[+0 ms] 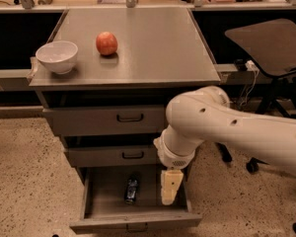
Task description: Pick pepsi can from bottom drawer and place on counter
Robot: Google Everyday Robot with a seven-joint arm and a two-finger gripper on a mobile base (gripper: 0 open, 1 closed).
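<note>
A grey desk (158, 48) above a speckled floor is recorded. In the open bottom drawer (108, 201), the pepsi can (131, 190) is found lying flat, long axis front-to-back, just left of the gripper (168, 197), which is seen over the drawer's right part. Whether it is spread or closed cannot be told.

we see the cream-yellow gripper (170, 191) over the open bottom drawer (138, 222), just right of the pepsi can (132, 190), which is dark blue with pale markings. the drawer and the counter (153, 43) are plain grey. the arm (227, 127) is glossy white. on the counter's left sit a white bowl (56, 56) and a red-orange apple (106, 43). the floor (24, 181) is speckled beige.
</note>
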